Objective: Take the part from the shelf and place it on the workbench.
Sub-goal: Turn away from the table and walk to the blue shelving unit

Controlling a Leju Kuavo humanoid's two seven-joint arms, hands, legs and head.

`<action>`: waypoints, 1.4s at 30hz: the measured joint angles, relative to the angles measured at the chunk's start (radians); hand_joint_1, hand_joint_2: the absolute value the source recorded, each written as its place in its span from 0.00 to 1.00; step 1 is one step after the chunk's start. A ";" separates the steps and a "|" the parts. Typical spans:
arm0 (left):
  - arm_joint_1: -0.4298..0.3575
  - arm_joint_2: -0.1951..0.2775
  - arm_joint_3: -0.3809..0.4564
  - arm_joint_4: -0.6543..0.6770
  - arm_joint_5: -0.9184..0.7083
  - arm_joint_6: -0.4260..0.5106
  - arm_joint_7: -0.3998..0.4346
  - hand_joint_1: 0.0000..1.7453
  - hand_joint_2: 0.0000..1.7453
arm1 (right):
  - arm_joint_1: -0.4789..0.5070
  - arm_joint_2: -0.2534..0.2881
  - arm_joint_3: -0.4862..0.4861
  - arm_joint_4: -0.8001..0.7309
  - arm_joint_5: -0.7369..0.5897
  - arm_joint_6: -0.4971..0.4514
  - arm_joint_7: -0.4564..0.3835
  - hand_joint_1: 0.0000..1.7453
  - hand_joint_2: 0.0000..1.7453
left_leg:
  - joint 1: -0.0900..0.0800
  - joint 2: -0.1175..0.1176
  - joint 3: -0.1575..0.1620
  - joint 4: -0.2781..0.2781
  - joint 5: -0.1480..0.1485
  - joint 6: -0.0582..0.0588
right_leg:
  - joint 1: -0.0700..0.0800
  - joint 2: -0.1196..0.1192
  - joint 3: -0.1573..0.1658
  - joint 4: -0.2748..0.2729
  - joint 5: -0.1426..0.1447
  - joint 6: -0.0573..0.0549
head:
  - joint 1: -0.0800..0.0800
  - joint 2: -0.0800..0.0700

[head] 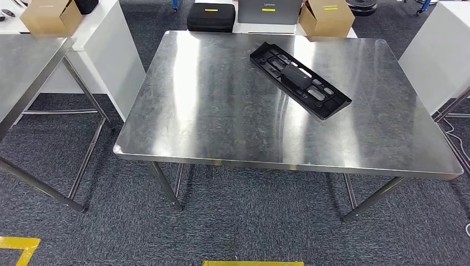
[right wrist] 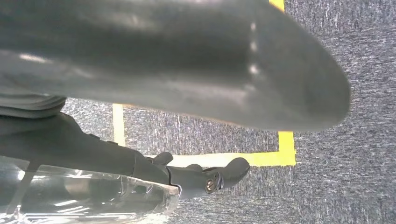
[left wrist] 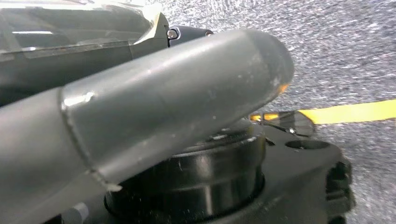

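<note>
A long black plastic part (head: 300, 80) lies flat and diagonal on the stainless steel workbench (head: 221, 122), toward the one o'clock corner. Nothing touches it. Behind the bench sit two cardboard boxes — one at eleven o'clock (head: 51, 16) with a flap raised, one at one o'clock (head: 326, 18) with its flaps shut, contents unseen in both — and a closed black zip case (head: 211, 16) between them. The left hand (left wrist: 177, 107) and right hand (right wrist: 187, 70) hang over grey carpet with yellow floor tape (right wrist: 224, 159); each wrist view shows a thick grey thumb holding nothing — how the fingers lie I cannot tell.
</note>
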 joint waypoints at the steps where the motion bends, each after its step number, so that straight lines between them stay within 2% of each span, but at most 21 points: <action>1: 0.000 0.000 -0.005 0.000 -0.004 0.004 0.003 0.00 0.00 | 0.000 0.000 0.000 0.000 -0.002 0.000 -0.001 0.00 0.00 | 0.000 0.001 -0.004 -0.006 0.006 0.008 | 0.002 0.000 -0.003 -0.002 0.004 0.008 | 0.000 0.000; 3: -0.001 -0.001 -0.013 0.000 -0.008 0.010 0.008 0.00 0.00 | 0.002 0.000 0.000 0.000 -0.006 -0.001 -0.004 0.00 0.00 | 0.002 0.004 -0.013 -0.019 0.025 0.027 | 0.003 0.001 -0.024 0.026 -0.016 0.013 | 0.001 0.000; 4: -0.002 -0.001 -0.016 0.000 -0.009 0.012 0.011 0.00 0.00 | 0.002 0.000 0.000 0.000 -0.008 -0.001 -0.006 0.00 0.00 | 0.004 0.006 -0.021 -0.025 0.035 0.034 | 0.004 0.002 -0.046 0.070 -0.045 0.008 | 0.002 0.000; 6: -0.002 0.000 -0.024 0.000 -0.011 0.014 0.019 0.00 0.00 | 0.003 0.000 0.000 0.000 -0.012 -0.001 -0.008 0.00 0.00 | 0.000 0.008 -0.040 -0.025 0.050 0.040 | 0.002 0.003 -0.103 0.209 -0.121 -0.002 | 0.005 0.000; 8: -0.002 0.001 -0.030 0.000 -0.016 0.015 0.029 0.00 0.00 | 0.005 0.000 0.000 0.001 -0.016 -0.002 -0.013 0.00 0.00 | -0.003 0.008 -0.058 -0.024 0.063 0.040 | 0.002 0.003 -0.124 0.293 -0.157 0.003 | 0.005 0.000; 9: -0.002 0.002 -0.032 0.000 -0.018 0.015 0.034 0.00 0.00 | 0.006 0.000 0.000 0.001 -0.016 -0.002 -0.015 0.00 0.00 | -0.004 0.007 -0.065 -0.023 0.069 0.039 | 0.002 0.003 -0.102 0.275 -0.151 0.010 | 0.006 0.000; 11: -0.002 0.004 -0.037 0.000 -0.022 0.015 0.041 0.00 0.00 | 0.006 0.000 0.000 0.001 -0.017 -0.004 -0.019 0.00 0.00 | -0.005 0.006 -0.075 -0.019 0.077 0.034 | 0.002 0.003 -0.008 0.138 -0.112 0.022 | 0.006 0.000; 12: -0.003 0.004 -0.039 0.000 -0.023 0.015 0.044 0.00 0.00 | 0.004 0.001 0.000 0.001 -0.017 -0.004 -0.020 0.00 0.00 | -0.008 0.006 -0.080 -0.012 0.079 0.030 | 0.004 0.003 0.035 0.062 -0.094 0.023 | 0.006 0.000; 14: -0.004 0.006 -0.047 0.000 -0.026 0.014 0.046 0.00 0.00 | 0.003 0.003 0.000 0.001 -0.017 -0.005 -0.023 0.00 0.00 | -0.013 0.006 -0.089 -0.002 0.083 0.021 | 0.007 0.005 0.076 -0.017 -0.075 0.014 | 0.004 0.000; 16: -0.004 0.009 -0.051 0.000 -0.026 0.014 0.047 0.00 0.00 | 0.005 0.006 0.000 0.001 -0.017 -0.006 -0.024 0.00 0.00 | -0.014 0.006 -0.094 0.002 0.088 0.010 | 0.005 0.006 0.069 -0.019 -0.067 -0.001 | 0.003 0.000; 18: -0.003 0.011 -0.053 0.000 -0.026 0.014 0.047 0.00 0.00 | 0.006 0.008 -0.001 0.002 -0.017 -0.008 -0.025 0.00 0.00 | -0.009 0.004 -0.107 0.024 0.067 -0.002 | -0.002 0.004 0.066 -0.020 -0.056 -0.018 | 0.000 0.000; 21: -0.003 0.014 -0.056 0.000 -0.026 0.014 0.048 0.00 0.00 | 0.006 0.010 -0.001 0.003 -0.017 -0.009 -0.025 0.00 0.00 | -0.001 0.003 -0.163 0.171 -0.045 -0.018 | -0.003 0.001 0.051 -0.019 -0.039 -0.036 | -0.007 0.000; 23: -0.003 0.016 -0.057 0.000 -0.026 0.015 0.052 0.00 0.00 | 0.007 0.011 -0.001 0.003 -0.017 -0.009 -0.025 0.00 0.00 | 0.002 0.003 -0.186 0.261 -0.086 -0.025 | -0.001 -0.001 0.038 -0.015 -0.033 -0.035 | -0.008 0.000; 24: -0.002 0.017 -0.057 0.000 -0.026 0.015 0.054 0.00 0.00 | 0.008 0.011 -0.001 0.004 -0.017 -0.009 -0.026 0.00 0.00 | 0.004 0.003 -0.173 0.257 -0.077 -0.026 | 0.000 -0.002 0.033 -0.011 -0.031 -0.034 | -0.008 0.000; 27: -0.004 0.019 -0.057 0.000 -0.022 0.021 0.063 0.00 0.00 | 0.008 0.013 -0.001 0.005 -0.016 -0.009 -0.027 0.00 0.00 | 0.005 0.003 -0.061 0.088 -0.004 -0.019 | 0.002 -0.002 0.022 0.002 -0.028 -0.029 | -0.008 0.000; 29: -0.007 0.019 -0.057 0.000 -0.019 0.025 0.067 0.00 0.00 | 0.006 0.014 -0.001 0.005 -0.015 -0.009 -0.026 0.00 0.00 | 0.001 0.002 -0.025 0.017 0.010 -0.008 | 0.006 -0.002 0.014 0.006 -0.023 -0.020 | -0.007 0.000; 33: -0.007 0.017 -0.057 0.000 -0.020 0.025 0.068 0.00 0.00 | 0.003 0.016 -0.001 0.005 -0.015 -0.009 -0.025 0.00 0.00 | -0.003 0.003 -0.037 0.000 0.029 0.023 | 0.010 -0.002 -0.005 0.017 -0.022 0.002 | -0.007 0.000; 35: -0.010 0.016 -0.058 0.000 -0.020 0.024 0.068 0.00 0.00 | 0.003 0.015 -0.001 0.005 -0.015 -0.009 -0.024 0.00 0.00 | -0.001 0.006 -0.047 -0.008 0.044 0.038 | 0.009 0.000 -0.042 0.095 -0.074 -0.004 | -0.003 0.000; 38: -0.010 0.015 -0.058 0.000 -0.019 0.022 0.068 0.00 0.00 | 0.004 0.014 0.000 0.005 -0.011 -0.008 -0.022 0.00 0.00 | -0.005 0.007 -0.071 -0.007 0.061 0.042 | 0.007 0.002 -0.109 0.279 -0.164 -0.010 | 0.001 0.000; 40: -0.010 0.015 -0.058 0.000 -0.017 0.023 0.069 0.00 0.00 | 0.004 0.013 0.002 0.005 -0.005 -0.006 -0.019 0.00 0.00 | -0.006 0.007 -0.084 -0.006 0.072 0.039 | 0.007 0.002 -0.081 0.264 -0.158 0.002 | 0.002 0.000; 42: -0.010 0.014 -0.058 -0.001 -0.016 0.023 0.070 0.00 0.00 | 0.001 0.012 0.004 0.005 0.002 -0.004 -0.016 0.00 0.00 | -0.006 0.006 -0.091 -0.005 0.080 0.033 | 0.005 0.002 0.013 0.113 -0.115 0.015 | 0.002 0.000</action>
